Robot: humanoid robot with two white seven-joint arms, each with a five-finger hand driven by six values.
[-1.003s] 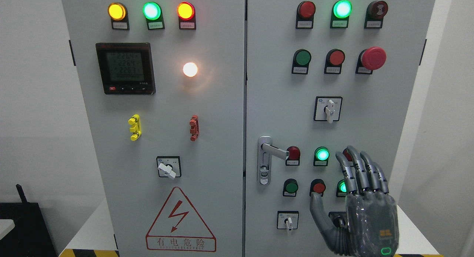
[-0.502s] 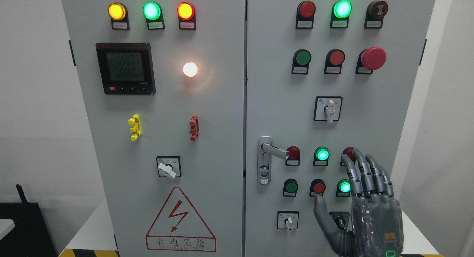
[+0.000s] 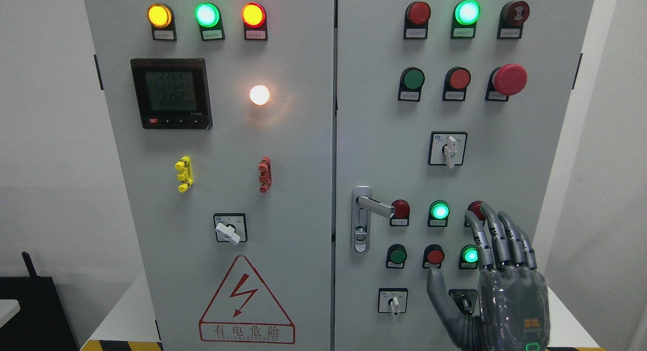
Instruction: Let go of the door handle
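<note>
A silver lever door handle (image 3: 373, 205) sits on its plate at the left edge of the cabinet's right door (image 3: 374, 138), its lever pointing right. My right hand (image 3: 498, 275) is raised at the lower right, well to the right of the handle and apart from it. Its fingers (image 3: 498, 234) are spread and straight, thumb out to the left, holding nothing. It covers part of a red button and a selector switch on the panel. The left arm is out of view.
The right door carries red and green buttons, lit green lamps (image 3: 439, 210), a red mushroom stop button (image 3: 509, 79) and rotary switches (image 3: 448, 149). The left door has a meter (image 3: 172, 93), lamps, and a high-voltage warning triangle (image 3: 246, 303). A black object (image 3: 30, 310) stands at lower left.
My right hand moved a little to the right and down, away from the handle, uncovering the lower green lamp. It has hardly moved in the last half second.
</note>
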